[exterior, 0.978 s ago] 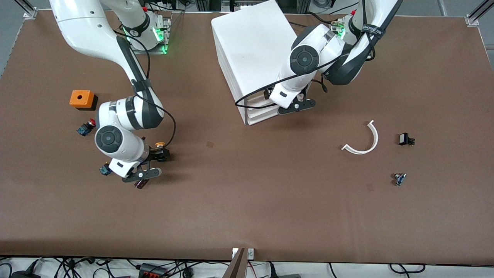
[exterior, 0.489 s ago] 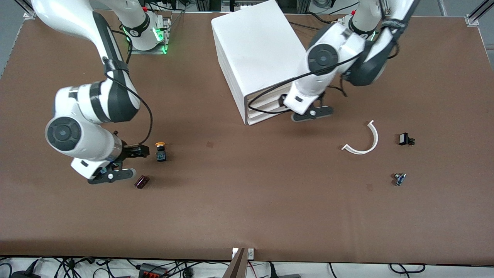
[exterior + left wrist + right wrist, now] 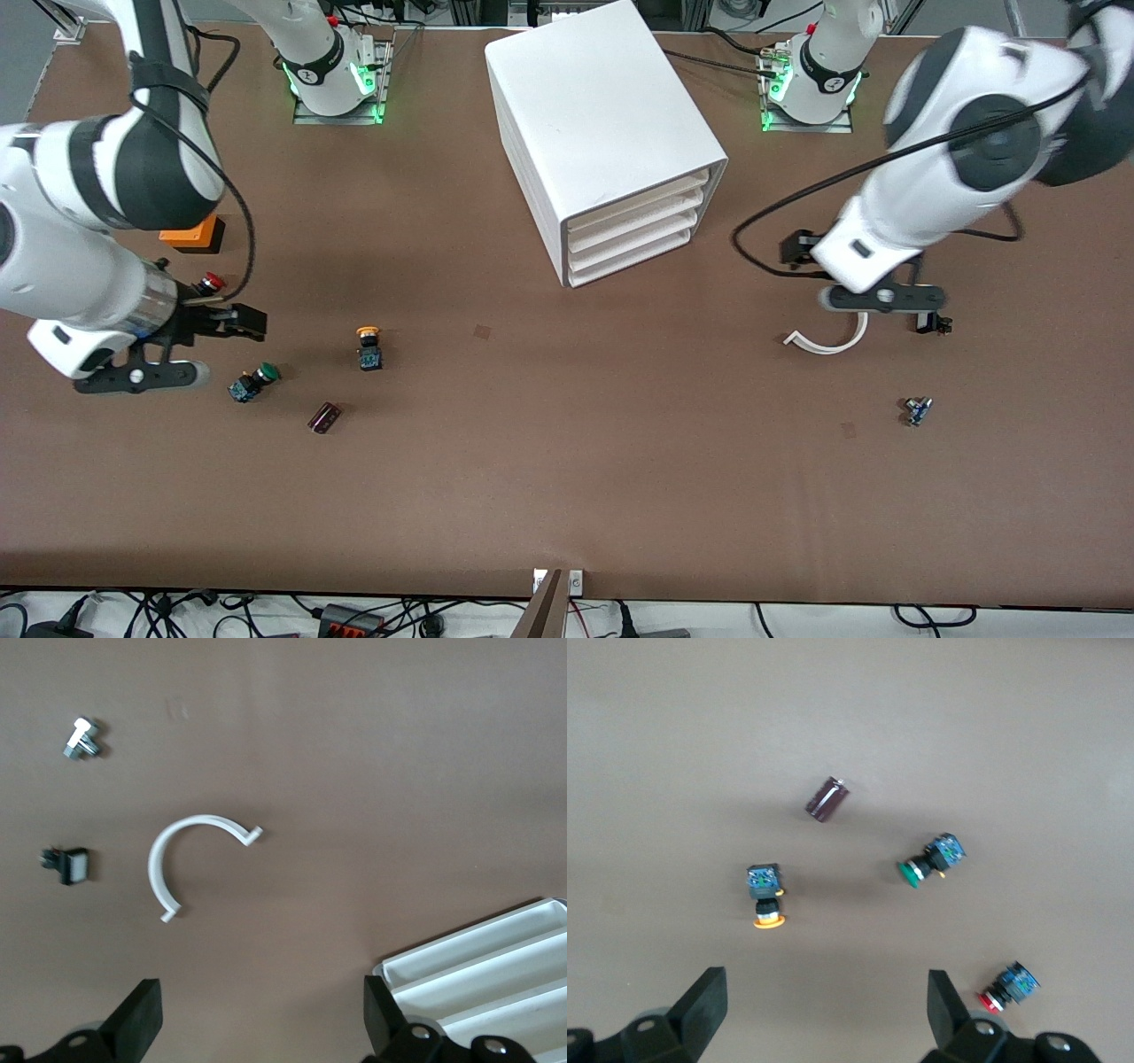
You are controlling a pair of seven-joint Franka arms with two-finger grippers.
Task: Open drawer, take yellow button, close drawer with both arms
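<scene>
Button on table, off both jaws

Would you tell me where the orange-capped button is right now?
In the front view, the button lies on the table toward the right arm's end, between the green-capped button and the cabinet, beside the dark capacitor.

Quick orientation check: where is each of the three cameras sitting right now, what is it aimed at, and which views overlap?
Front view: high across the table, facing both arms, cabinet, left tool, right tool.
Left wrist view: looks down past open left tool at white curved piece, black clip, cabinet corner.
Right wrist view: looks down past open right tool at the button, green-capped button, red-capped button.
Shared: front view shows all of these too.
</scene>
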